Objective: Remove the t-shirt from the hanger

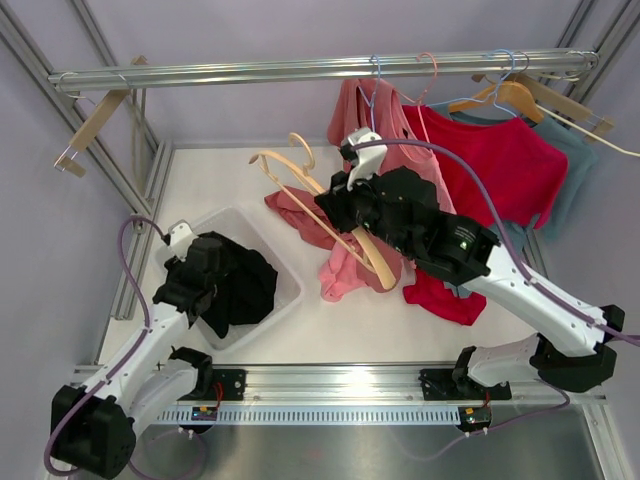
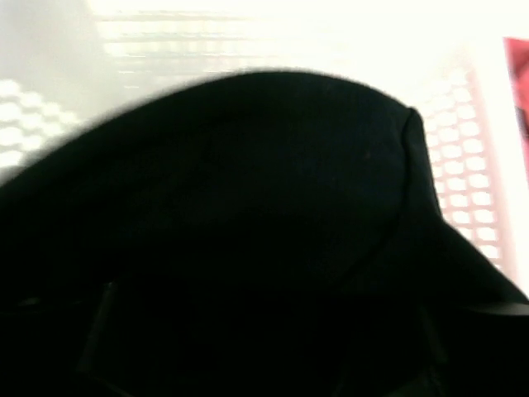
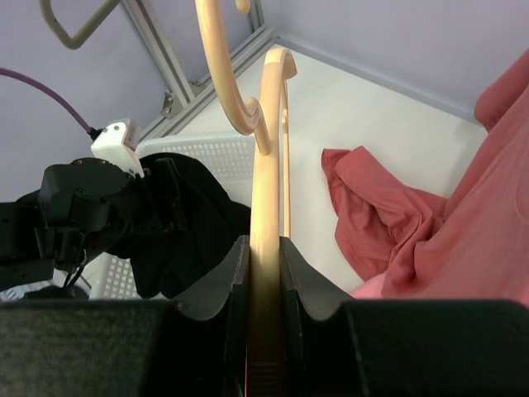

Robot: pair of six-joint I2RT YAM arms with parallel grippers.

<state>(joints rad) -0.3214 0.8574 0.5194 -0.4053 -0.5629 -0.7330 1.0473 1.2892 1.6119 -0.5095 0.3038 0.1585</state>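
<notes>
While right fingers clamp the wooden hanger | left fingers in black garment, spread wide

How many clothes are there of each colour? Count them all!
Black: 1, the black garment in the basket
Pink: 2, it seems, the hanging pink shirt and the pink shirt on the table
Red: 1, the red shirt
Blue-grey: 1, the blue-grey shirt
Total: 5
</notes>
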